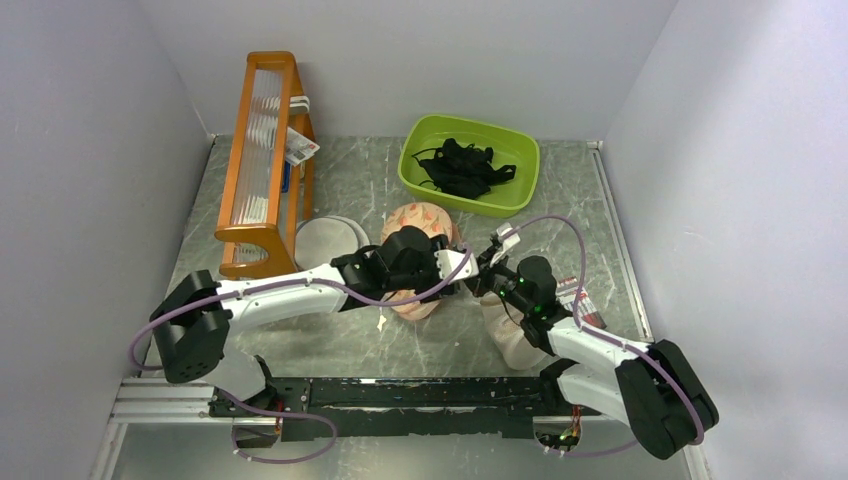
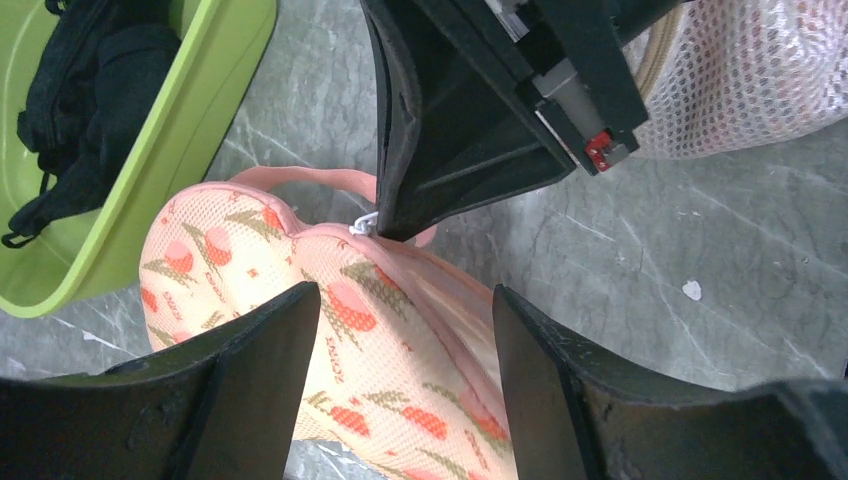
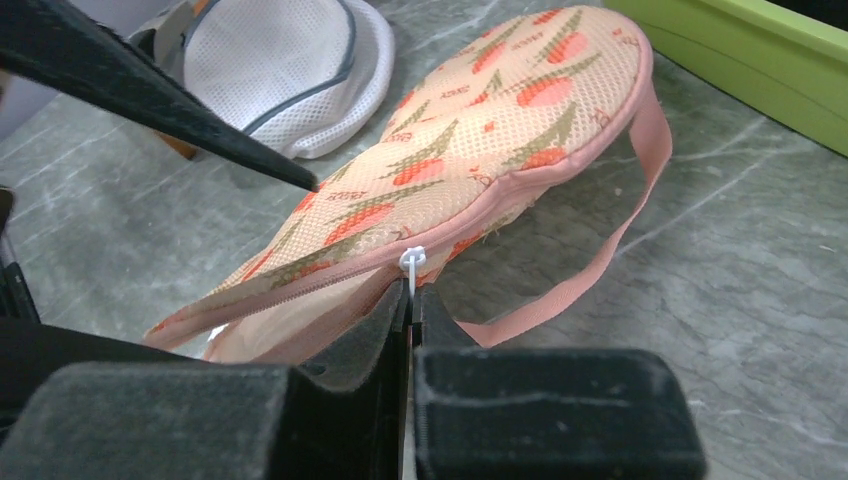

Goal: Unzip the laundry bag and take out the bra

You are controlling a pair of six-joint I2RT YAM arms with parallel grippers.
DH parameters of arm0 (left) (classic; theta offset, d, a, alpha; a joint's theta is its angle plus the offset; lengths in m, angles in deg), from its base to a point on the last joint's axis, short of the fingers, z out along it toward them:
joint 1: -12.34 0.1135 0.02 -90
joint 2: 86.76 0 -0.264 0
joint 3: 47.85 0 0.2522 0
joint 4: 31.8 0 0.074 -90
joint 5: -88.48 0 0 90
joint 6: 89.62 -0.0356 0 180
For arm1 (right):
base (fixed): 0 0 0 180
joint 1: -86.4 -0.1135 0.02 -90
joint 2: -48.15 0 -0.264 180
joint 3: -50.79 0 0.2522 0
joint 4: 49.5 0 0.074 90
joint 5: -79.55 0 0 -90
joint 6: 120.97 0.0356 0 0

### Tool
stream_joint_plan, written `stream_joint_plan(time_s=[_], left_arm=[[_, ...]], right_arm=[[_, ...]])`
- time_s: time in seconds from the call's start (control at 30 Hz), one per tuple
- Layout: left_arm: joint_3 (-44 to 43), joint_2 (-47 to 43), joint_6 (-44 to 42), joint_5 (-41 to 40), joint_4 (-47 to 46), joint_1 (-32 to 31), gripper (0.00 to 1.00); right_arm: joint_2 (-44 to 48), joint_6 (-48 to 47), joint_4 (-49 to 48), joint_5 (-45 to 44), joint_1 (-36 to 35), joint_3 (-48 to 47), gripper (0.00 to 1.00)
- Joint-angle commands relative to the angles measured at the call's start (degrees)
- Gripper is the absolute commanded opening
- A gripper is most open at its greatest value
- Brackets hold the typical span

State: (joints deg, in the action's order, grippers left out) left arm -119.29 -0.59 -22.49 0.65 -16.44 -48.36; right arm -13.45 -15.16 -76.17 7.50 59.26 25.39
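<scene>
- The peanut-shaped cream fabric laundry bag with orange-pink leaf print and pink zip edging (image 3: 470, 150) is held up off the table by its zip pull, just ahead of the right fingers and between the left ones
- The bra is nowhere in view; it is probably inside the bag
- The right gripper (image 3: 411, 300) has its fingers pressed together on the small white zip pull (image 3: 411, 260) at the bag's waist; how far the zip is open cannot be told
- The left gripper (image 2: 402, 295) has its fingers (image 2: 250, 370) spread wide, one on either side of a lobe, gripping nothing
- Risk: with nothing pinning the bag, tugging the pull may drag the whole pouch instead of running the zip
- Risk: the tiny pull could slip from the pads, or the pink fabric strap loop (image 3: 600, 260) beside the right fingers could snag
- Beyond the fingers: a round white mesh disc (image 3: 290, 70) and a lime-green plastic tub (image 2: 190, 130) holding black garments (image 1: 462, 165)
- The small lettering in the bag's print is too small to read
</scene>
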Motion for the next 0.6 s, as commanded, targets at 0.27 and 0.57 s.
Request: stream_joint_plan(time_s=[0.27,0.57], left_arm=[[-5.31,7.33,2.47,-6.29,1.38,-0.11,0.72],[-3.53,5.3,-0.71,-10.99,-0.21,-0.11,0.32]], right_arm=[[-1.39,-0.58,-5.54,4.11,-0.81,0.26,0.0],[0.05,-0.97,-1.87,-1.26,-0.81,-0.13,0.0]])
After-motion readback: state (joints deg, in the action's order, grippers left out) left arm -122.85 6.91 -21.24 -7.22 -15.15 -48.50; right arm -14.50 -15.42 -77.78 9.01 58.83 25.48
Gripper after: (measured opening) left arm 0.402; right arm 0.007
